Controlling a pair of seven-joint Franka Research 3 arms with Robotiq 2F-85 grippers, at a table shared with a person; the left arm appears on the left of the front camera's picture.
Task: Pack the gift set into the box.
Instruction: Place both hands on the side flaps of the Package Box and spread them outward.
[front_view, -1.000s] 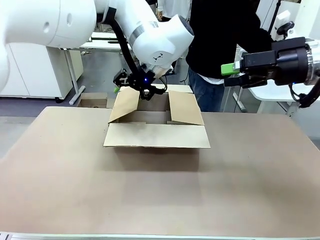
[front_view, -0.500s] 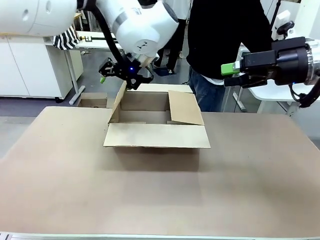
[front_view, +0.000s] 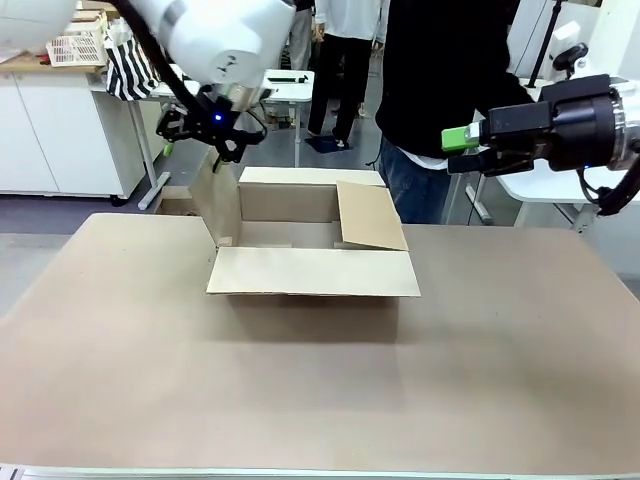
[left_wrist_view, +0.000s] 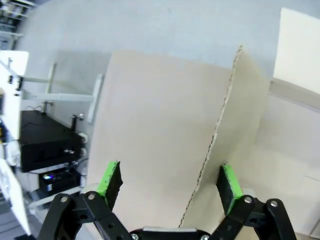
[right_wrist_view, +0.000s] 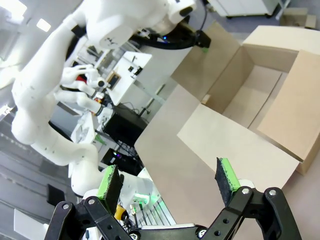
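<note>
Tabletop (front_view: 300, 400) box (front_view: 313, 272), flap (left_wrist_view: 241, 102) between parted left jaws

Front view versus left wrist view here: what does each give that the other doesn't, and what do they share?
Front view: the whole box, its near flap folded out flat and its right flap leaning inward; the right gripper held up at the right; a person in a black top behind the box. Left wrist view: a corrugated edge running between the green pads with gaps either side; a black unit beyond the table's edge. Shared: the left gripper, open at the raised left flap.
</note>
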